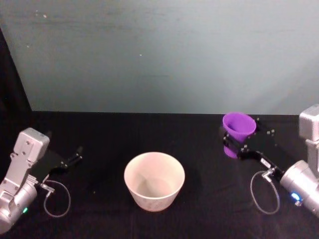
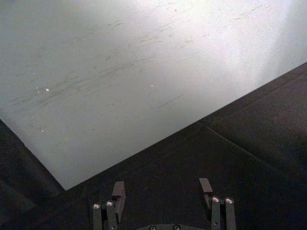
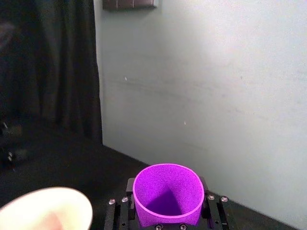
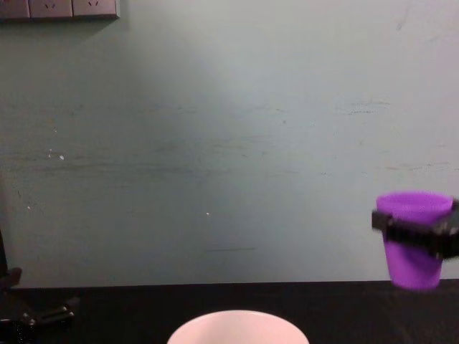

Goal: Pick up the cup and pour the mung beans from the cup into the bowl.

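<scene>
Small tapered purple plastic cup point(image 1: 239, 124) clamped by the right gripper point(image 4: 416, 231).
It was held aloft, seemingly upright, right of the smooth wide pinkish-white bowl point(image 1: 152, 196); the left gripper point(image 2: 162, 186) was parked, jaws wide.

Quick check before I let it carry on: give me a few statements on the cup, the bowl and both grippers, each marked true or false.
1. The right gripper is shut on the cup. True.
2. The cup hangs directly over the bowl. False: it is off to the bowl's right, well apart from it.
3. The left gripper is holding the bowl. False: it is open and empty, off to the bowl's left.
4. The bowl stands upright on the table, between the two arms. True.
5. The cup is turned mouth down. False: its mouth faces up, so nothing is being poured.
</scene>
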Controlling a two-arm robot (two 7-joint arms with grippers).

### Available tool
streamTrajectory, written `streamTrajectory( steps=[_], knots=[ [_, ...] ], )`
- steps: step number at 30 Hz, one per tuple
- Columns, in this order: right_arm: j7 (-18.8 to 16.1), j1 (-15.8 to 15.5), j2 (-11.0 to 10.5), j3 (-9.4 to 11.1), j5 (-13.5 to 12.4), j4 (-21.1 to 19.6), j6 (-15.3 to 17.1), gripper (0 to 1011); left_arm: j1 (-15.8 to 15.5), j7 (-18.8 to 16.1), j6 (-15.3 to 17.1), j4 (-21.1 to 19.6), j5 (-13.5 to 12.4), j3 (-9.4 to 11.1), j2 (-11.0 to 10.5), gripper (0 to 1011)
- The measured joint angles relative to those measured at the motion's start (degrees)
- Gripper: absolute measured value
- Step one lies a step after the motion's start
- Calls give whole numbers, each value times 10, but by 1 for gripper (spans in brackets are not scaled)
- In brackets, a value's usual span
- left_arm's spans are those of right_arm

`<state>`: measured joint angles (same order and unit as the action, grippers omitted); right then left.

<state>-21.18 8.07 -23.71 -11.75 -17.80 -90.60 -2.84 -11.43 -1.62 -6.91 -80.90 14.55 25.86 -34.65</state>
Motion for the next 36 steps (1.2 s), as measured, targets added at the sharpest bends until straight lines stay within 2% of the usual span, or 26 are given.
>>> streamTrajectory(
  steps=[8,14,19,36],
  knots=[
    [-3,-9,-19,15,-26,-71,46,739,0,0,0,0,0,0,0,1000],
    [4,-6,-29,20,-38,-99,75,739,0,0,0,0,0,0,0,1000],
    [11,-2,-33,23,-48,-109,90,739,0,0,0,0,0,0,0,1000],
    [11,-3,-32,23,-46,-108,88,739,0,0,0,0,0,0,0,1000]
  ],
)
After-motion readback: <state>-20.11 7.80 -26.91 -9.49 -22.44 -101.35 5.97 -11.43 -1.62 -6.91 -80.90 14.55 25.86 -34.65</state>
